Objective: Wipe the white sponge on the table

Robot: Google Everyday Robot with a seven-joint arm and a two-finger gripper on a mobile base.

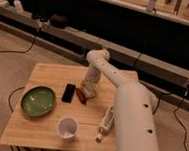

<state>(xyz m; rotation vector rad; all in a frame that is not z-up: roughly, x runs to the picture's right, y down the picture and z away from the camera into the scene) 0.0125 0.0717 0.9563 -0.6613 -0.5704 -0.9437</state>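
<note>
One phone beside gripper on white sponge

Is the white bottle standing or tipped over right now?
Tipped over: the white bottle lies on its side on the table, near the cup. The gripper is down at the white sponge, beside the phone.

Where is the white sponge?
The small off-white sponge sits near the middle of the light wooden table, just right of the flat black phone, with the end effector shut on it.

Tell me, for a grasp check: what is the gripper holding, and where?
The gripper, low over the table beside the phone, is shut on the sponge, taking it from above.
</note>
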